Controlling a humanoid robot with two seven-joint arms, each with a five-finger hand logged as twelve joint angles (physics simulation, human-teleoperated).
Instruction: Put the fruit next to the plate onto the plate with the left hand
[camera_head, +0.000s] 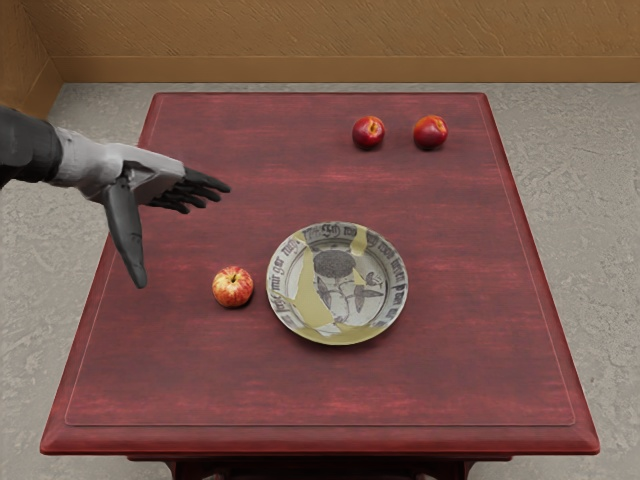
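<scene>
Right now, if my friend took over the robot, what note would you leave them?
Left hand: open, fingers spread, holding nothing, hovering over the table's left side.
Right hand: out of view.
Apple: on the table, just left of the plate, apart from the hand.
Two other fruits: far side of the table, not next to the plate.
Done: nothing placed yet.
Left: bring the left hand down to the apple, grasp it, lift it and set it on the plate.

Red-yellow apple (232, 287) upright on table, just left of patterned plate (337, 283), apart.
</scene>
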